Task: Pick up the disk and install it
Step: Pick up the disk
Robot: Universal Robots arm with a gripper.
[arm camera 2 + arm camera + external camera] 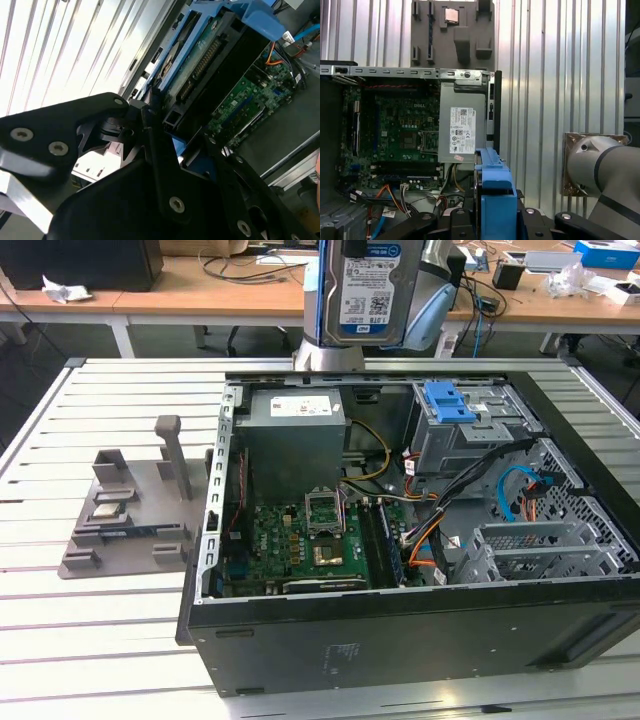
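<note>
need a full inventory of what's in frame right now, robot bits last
disk: 1, silver with white-and-blue label, blue carrier; held above the case's far side
computer case: 1, black, open, lying on the table
motherboard: 1, green, in the case
power supply: 1, grey, in the case beside the motherboard
latch: 1, blue, on the drive cage
cables: several, blue, orange, yellow, black; in the case
fixture: 1, grey, on the table at the exterior view's left
chip: 1, silver, on the fixture
table: 1, slatted metal
arm: 1, grey
gripper: 1, black, fingers shut on the disk's carrier
</note>
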